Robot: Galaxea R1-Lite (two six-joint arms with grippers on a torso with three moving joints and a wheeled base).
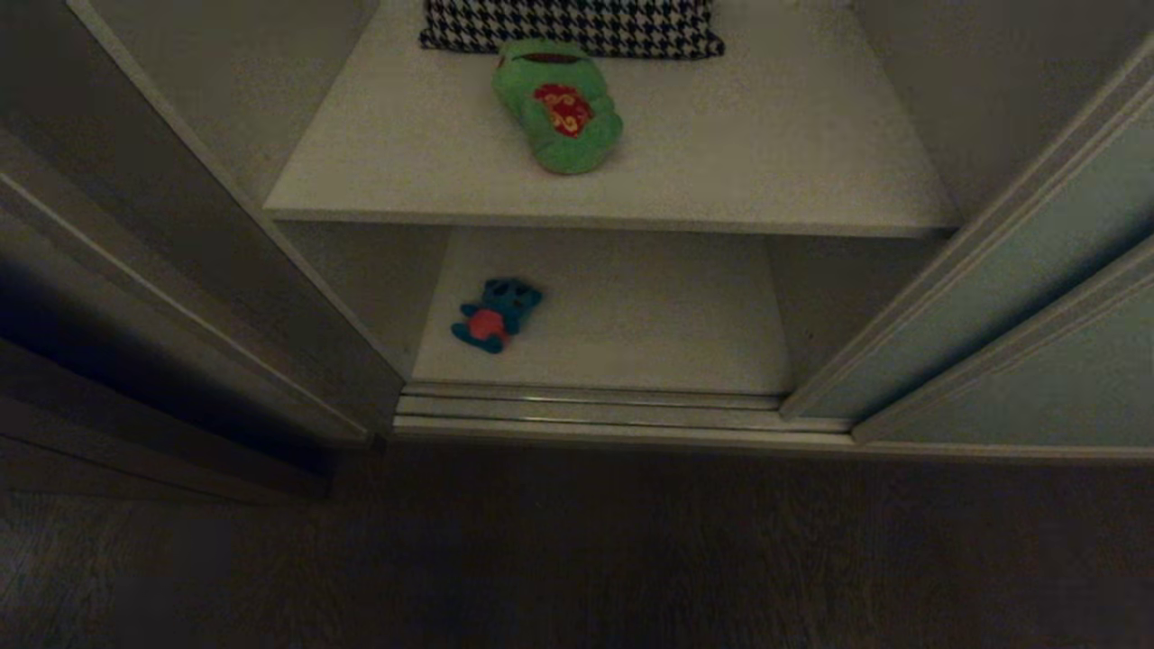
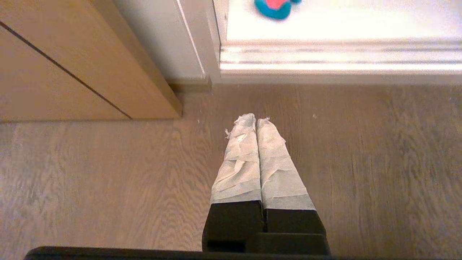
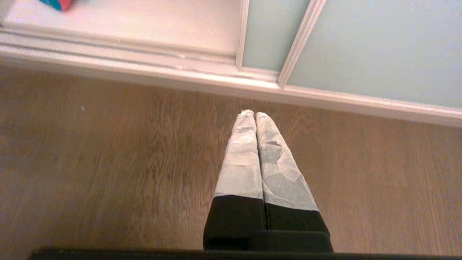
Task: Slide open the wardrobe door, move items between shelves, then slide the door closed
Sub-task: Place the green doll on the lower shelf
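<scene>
- The pale grey-green sliding wardrobe door (image 1: 1019,297), thin light metal frame, stands slid aside at the right of the head view, so the white interior is exposed for reaching in.
- A green plush frog with a red flowered belly (image 1: 557,106) lies top centre on the upper white shelf (image 1: 766,162), touching a black-and-white houndstooth cushion (image 1: 577,25) behind it.
- A small blue plush toy with a pink-red belly (image 1: 494,314) lies left of centre on the lower white shelf (image 1: 649,324), apparently awaiting transfer.
- The left gripper (image 2: 256,119) and right gripper (image 3: 254,113) hang over the brown wooden floor (image 1: 577,559), tape-wrapped fingers pressed together, holding nothing, likely parked.
</scene>
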